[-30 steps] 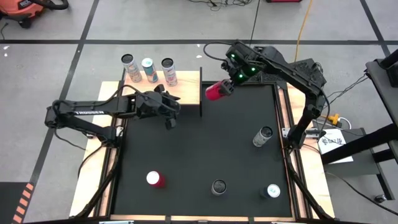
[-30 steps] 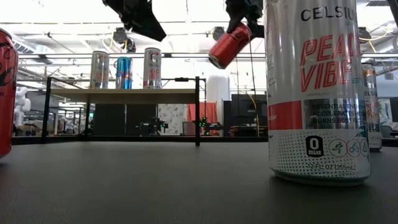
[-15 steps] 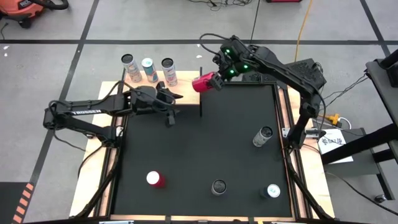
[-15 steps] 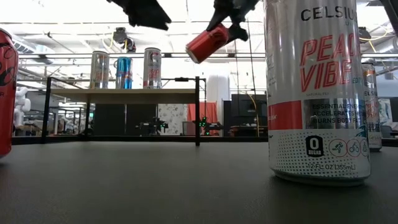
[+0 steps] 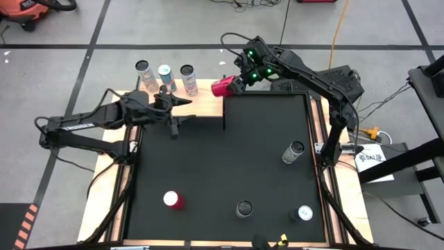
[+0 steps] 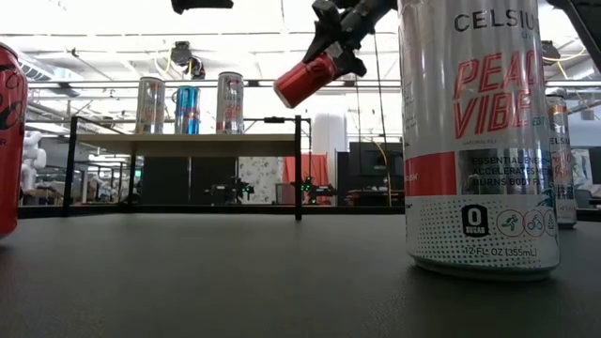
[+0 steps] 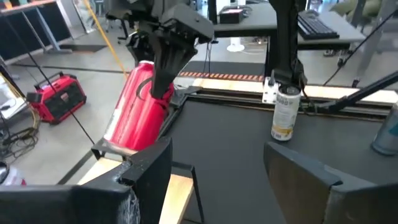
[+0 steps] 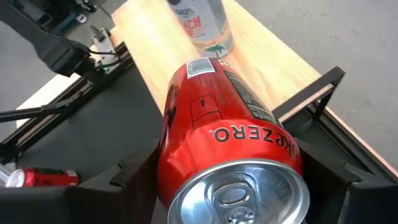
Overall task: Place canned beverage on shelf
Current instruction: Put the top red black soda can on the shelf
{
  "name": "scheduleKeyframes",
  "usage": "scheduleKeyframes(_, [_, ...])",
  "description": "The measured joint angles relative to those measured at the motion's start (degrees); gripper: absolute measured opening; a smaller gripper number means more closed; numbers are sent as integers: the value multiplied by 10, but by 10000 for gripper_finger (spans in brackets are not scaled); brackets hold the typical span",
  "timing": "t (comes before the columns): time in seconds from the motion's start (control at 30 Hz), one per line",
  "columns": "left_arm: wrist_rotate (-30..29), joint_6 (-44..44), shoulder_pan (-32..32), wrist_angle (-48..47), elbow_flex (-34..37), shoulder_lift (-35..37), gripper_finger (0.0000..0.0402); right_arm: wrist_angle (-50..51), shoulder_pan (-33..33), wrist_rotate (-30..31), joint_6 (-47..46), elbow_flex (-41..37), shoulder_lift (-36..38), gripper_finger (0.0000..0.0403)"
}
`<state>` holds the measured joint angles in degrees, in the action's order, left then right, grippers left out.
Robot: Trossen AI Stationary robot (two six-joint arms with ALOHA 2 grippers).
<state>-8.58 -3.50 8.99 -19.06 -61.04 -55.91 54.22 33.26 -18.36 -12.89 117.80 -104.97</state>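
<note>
- The black tabletop [image 5: 222, 160] fills the middle of the high view; spare cans stand scattered along its lower part and right side, and a tall white can [image 6: 474, 141] dominates the right of the low view.
- The shelf [image 5: 208, 103], a pale board on thin black legs, sits at the upper left of the tabletop. Three cans [image 5: 166, 78] already stand in a row on its far edge, leaving the right end of the board bare.
- The right arm reaches in from the upper right of the high view, and its right claw [image 5: 232, 85] is clenched around the red can [image 5: 221, 87], gripping the body near the top end.
- That red can hangs in the air above the shelf's right end, just right of the third standing can. It is tilted: its long axis slopes with the base pointing down and left toward the board and the pull-tab end toward the claw [image 8: 230, 186].
- In my judgement the coming move turns on this tilt: the can must be brought upright over the bare spot beside the row before it goes down.
- The left claw [image 5: 182, 103] waits at centre left, over the shelf's near edge, partly parted and holding nothing.
</note>
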Motion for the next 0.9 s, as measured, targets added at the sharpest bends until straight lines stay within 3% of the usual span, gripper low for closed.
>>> scheduleKeyframes(0.33, [-6, -16, 0, -106, 0, -27, 254, 27, -25, -106, -26, 12, 5, 267])
scheduleKeyframes(0.47, [-9, -31, 0, -95, 0, -51, 254, 26, -41, -131, -24, 18, 5, 267])
scheduleKeyframes(0.57, [-32, -34, 0, -71, 0, -69, 254, 29, -49, -128, -20, 19, 5, 267])
scheduleKeyframes(0.73, [-118, -30, 0, -48, 0, -73, 254, 39, -45, -114, -9, 19, 5, 267])
scheduleKeyframes(0.9, [-97, -34, 0, -41, 0, -69, 254, 39, -36, -112, 5, 19, 5, 267])
